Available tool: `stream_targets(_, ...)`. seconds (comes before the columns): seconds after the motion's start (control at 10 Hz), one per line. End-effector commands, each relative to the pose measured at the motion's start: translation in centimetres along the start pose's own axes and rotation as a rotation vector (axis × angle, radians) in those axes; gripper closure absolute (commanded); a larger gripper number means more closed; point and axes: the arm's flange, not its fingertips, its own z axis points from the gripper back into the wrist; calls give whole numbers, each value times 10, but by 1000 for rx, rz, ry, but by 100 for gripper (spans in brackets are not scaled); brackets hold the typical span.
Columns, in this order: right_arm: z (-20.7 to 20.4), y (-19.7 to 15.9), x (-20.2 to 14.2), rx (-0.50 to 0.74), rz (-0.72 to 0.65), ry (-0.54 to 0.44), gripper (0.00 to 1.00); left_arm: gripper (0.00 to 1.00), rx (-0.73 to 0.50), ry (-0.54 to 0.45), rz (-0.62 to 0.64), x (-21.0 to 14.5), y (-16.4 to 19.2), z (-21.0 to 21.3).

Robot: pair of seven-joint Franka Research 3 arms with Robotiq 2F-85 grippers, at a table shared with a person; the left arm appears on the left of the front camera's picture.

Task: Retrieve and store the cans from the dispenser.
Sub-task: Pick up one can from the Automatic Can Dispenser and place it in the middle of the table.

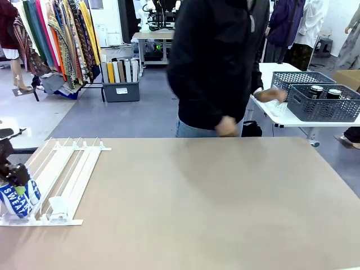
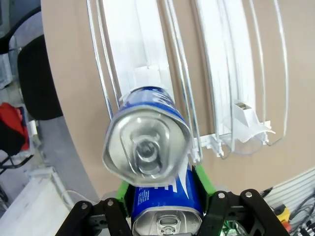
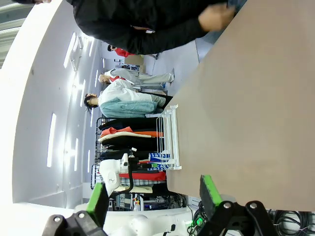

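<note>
Blue cans: two counted, at the low end of the one white dispenser, which lies at the counter's near left corner. Left gripper: fingers clenched on one blue can. The second blue can is just beyond it in the same lane. Right gripper: fingers released, grasping nothing. Black cans: two, inside one grey basket of two on the white side counter.

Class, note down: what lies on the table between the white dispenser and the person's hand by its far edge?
Nothing: in the front view the table is bare between the dispenser and the person's hand.
</note>
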Motion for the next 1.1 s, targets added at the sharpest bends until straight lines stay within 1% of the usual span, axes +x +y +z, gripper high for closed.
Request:
stream_targets(0.0, 0, 2, 1, 24, 24, -8, 0, 100, 1, -81, -24, -28, -19, 32)
stream_targets(0.1, 0, 2, 1, 24, 24, -8, 0, 100, 13, -104, -31, -23, -23, 57)
stream_targets(0.4, 0, 2, 1, 24, 24, -8, 0, 100, 2, -78, -18, -14, -27, 130)
stream_targets(0.7, 0, 2, 1, 24, 24, -8, 0, 100, -14, -131, 15, -17, -26, 192)
stream_targets(0.8, 0, 2, 1, 24, 24, -8, 0, 100, -42, -156, 42, -20, -21, 209)
stream_targets(0.9, 0, 2, 1, 24, 24, -8, 0, 100, -51, -183, 75, -21, -16, 212)
stream_targets(1.0, 0, 2, 1, 24, 24, -8, 0, 100, -5, -135, -1, -21, -24, 197)
